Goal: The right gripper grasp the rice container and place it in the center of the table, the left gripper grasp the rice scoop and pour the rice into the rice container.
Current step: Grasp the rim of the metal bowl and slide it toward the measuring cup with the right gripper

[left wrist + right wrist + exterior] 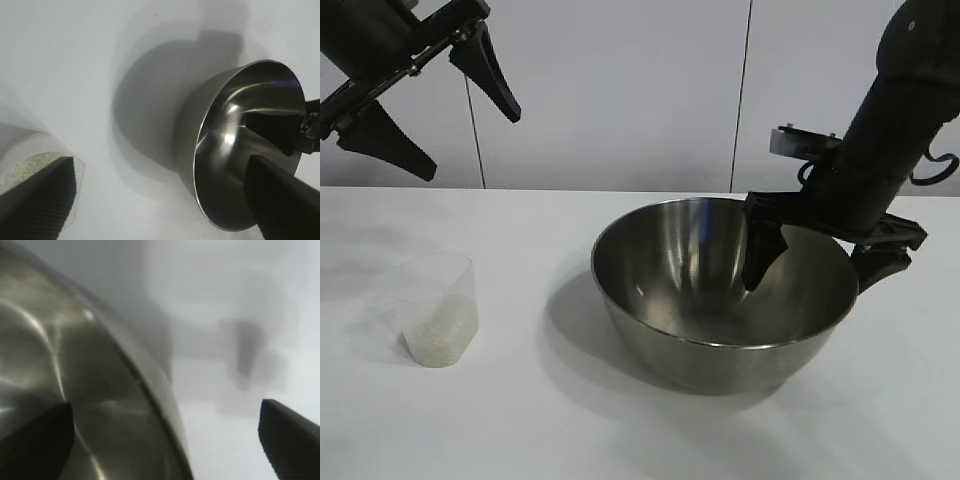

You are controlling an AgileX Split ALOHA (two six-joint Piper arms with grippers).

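While one steel bowl (pixel 720 300) and one rice-filled cup (pixel 438 318) sit apart, the right gripper (pixel 817 262) straddles the bowl's rim, jaws spread; the left gripper (pixel 455 110) hangs open.

My right gripper (pixel 815 268) is matte black, two tapering pointed fingers under a thick black forearm, with a pale grey block near the wrist, maybe a camera mount. My left gripper (pixel 428 95): same black claw, ribbed pads (pixel 42 197).

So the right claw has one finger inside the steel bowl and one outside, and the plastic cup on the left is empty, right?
Not quite. The plastic cup is not empty: the exterior view shows white rice in its bottom. The right claw does straddle the steel bowl rim.
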